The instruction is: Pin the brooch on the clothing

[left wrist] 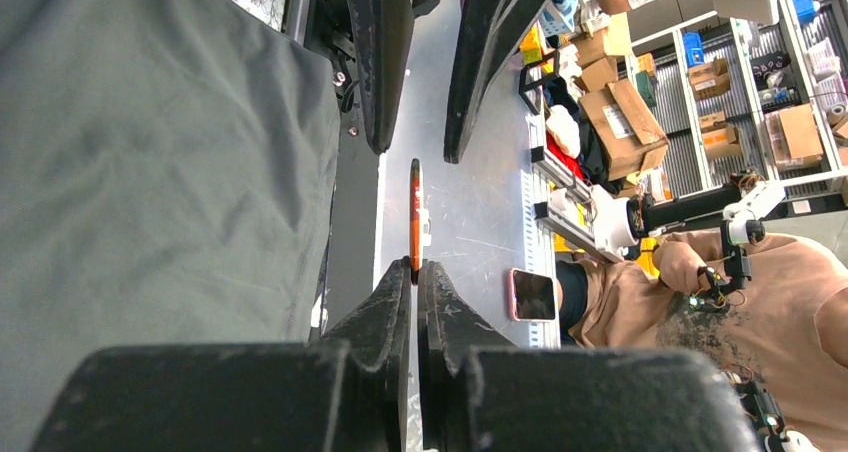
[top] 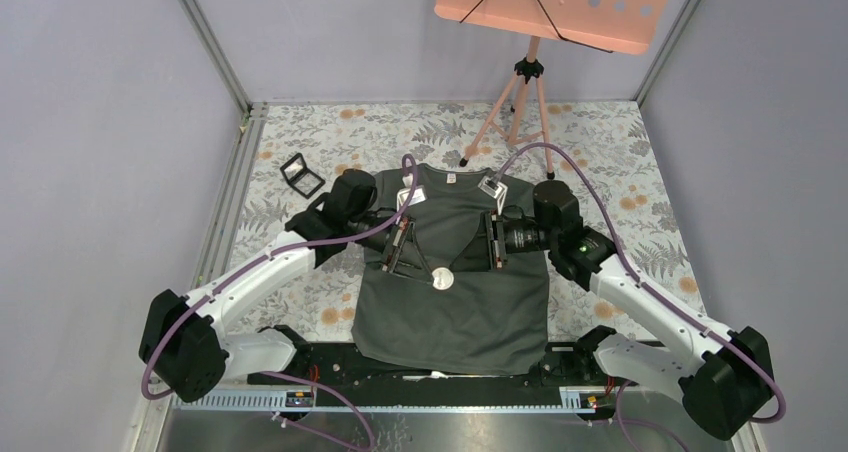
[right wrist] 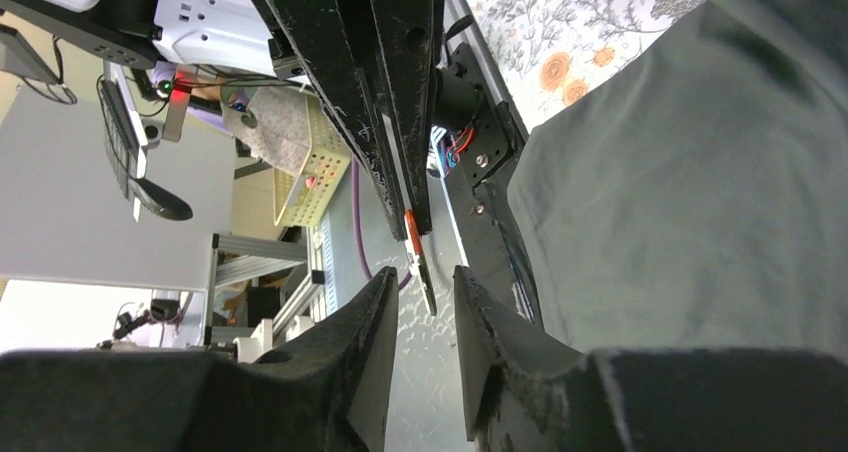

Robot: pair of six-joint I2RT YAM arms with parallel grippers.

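Note:
The dark grey-green T-shirt (top: 450, 322) lies flat on the table, neck away from the arms; it also shows in the left wrist view (left wrist: 150, 172) and the right wrist view (right wrist: 680, 202). My left gripper (top: 430, 272) hovers above the shirt's chest, shut on the brooch (top: 441, 280), which shows a pale round face from above. In the left wrist view my left gripper (left wrist: 415, 267) pinches the orange brooch (left wrist: 415, 212) edge-on. My right gripper (top: 458, 270) faces it, open. In the right wrist view my right gripper (right wrist: 425, 277) has its jaws on either side of the brooch's (right wrist: 418, 257) tip without touching it.
A small black square case (top: 302, 175) lies open on the floral tablecloth (top: 620, 152) at the back left of the shirt. A pink music stand on a tripod (top: 525, 82) stands behind the shirt. Grey walls close in both sides.

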